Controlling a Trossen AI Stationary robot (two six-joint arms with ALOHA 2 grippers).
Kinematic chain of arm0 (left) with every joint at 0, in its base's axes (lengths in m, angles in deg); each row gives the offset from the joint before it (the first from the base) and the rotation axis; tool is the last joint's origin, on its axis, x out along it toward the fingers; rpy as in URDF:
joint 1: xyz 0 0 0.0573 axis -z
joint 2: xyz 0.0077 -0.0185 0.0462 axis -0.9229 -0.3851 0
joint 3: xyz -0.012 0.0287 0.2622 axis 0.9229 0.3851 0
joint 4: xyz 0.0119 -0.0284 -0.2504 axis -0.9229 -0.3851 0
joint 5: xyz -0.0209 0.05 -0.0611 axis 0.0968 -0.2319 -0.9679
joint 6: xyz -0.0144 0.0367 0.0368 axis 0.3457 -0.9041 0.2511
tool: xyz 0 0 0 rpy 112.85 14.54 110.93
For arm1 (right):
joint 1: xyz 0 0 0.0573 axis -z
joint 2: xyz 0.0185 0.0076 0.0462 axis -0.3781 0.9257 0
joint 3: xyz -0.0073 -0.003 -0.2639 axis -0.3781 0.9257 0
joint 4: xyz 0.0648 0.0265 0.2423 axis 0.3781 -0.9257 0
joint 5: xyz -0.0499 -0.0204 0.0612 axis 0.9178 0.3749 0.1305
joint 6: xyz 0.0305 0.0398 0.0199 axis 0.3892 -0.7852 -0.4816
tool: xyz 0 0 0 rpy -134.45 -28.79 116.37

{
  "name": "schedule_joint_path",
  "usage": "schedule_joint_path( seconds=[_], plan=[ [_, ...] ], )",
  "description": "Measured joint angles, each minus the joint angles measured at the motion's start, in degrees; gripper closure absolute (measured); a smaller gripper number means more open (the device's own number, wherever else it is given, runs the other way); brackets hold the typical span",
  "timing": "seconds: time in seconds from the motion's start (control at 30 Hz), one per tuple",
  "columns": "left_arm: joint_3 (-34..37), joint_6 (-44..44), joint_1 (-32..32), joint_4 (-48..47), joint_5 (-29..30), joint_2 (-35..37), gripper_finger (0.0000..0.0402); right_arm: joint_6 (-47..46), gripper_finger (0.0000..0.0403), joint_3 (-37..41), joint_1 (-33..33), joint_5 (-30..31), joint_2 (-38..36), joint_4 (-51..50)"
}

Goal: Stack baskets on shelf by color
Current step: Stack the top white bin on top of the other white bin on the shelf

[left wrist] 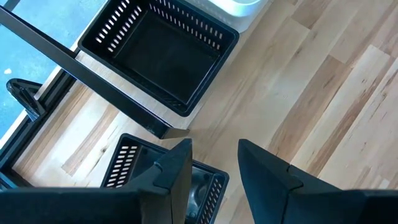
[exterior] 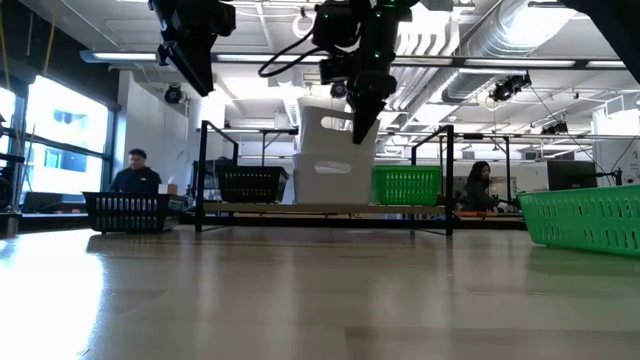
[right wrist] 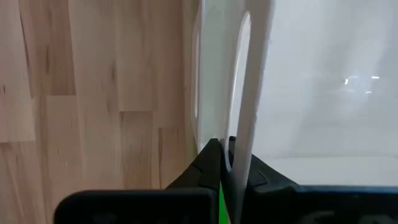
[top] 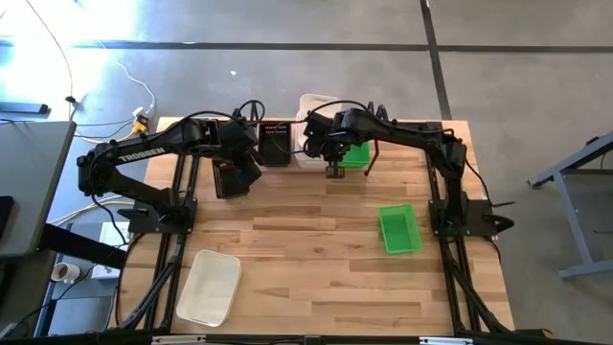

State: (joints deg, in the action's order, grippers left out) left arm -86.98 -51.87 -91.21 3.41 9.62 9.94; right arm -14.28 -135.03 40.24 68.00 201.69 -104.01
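Observation:
The shelf (top: pixel 287 165) stands at the table's far edge, with a black basket (top: pixel 276 144) at its left and a green basket (top: pixel 356 153) at its right. My right gripper (top: pixel 333 169) is over the shelf's middle, shut on a white basket (exterior: pixel 332 128). This basket is tilted above another white one (exterior: pixel 335 180). My left gripper (left wrist: pixel 214 165) hangs open, high above a black basket (left wrist: pixel 165 180) that stands on the table in front of the shelf's left end. A green basket (top: pixel 400 228) and a white basket (top: pixel 209 286) also stand on the table. My right gripper holds the white basket by one upright wall (right wrist: pixel 245 93), close to the handle slot. The wall is pinched with one finger inside the basket and one outside. The fingers come from above, pointing down. The basket tilts over the shelf's middle; whether it rests on the white one below, I cannot tell.
The shelf's black wire ends (exterior: pixel 203 175) rise beside the baskets. Bare wood (top: pixel 316 268) lies between the loose green and white baskets. Arm mounts (top: pixel 158 216) stand at both table sides. People sit in the room beyond (exterior: pixel 135 175).

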Motion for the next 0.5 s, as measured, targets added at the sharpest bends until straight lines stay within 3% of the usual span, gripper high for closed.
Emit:
schedule_joint_path(
  seconds=[0.3, 0.5],
  plan=[
    [0.00, -0.02, 0.02, -0.02, 0.00, 0.00, 0.0282, 0.33, 0.0325, 0.00, 0.00, 2.92, 0.00, 0.57],
    [0.00, -0.02, 0.01, -0.02, 0.00, 0.00, 0.0282, 0.33, 0.0307, -0.02, -0.07, 4.22, -0.04, 0.63]
  ],
)
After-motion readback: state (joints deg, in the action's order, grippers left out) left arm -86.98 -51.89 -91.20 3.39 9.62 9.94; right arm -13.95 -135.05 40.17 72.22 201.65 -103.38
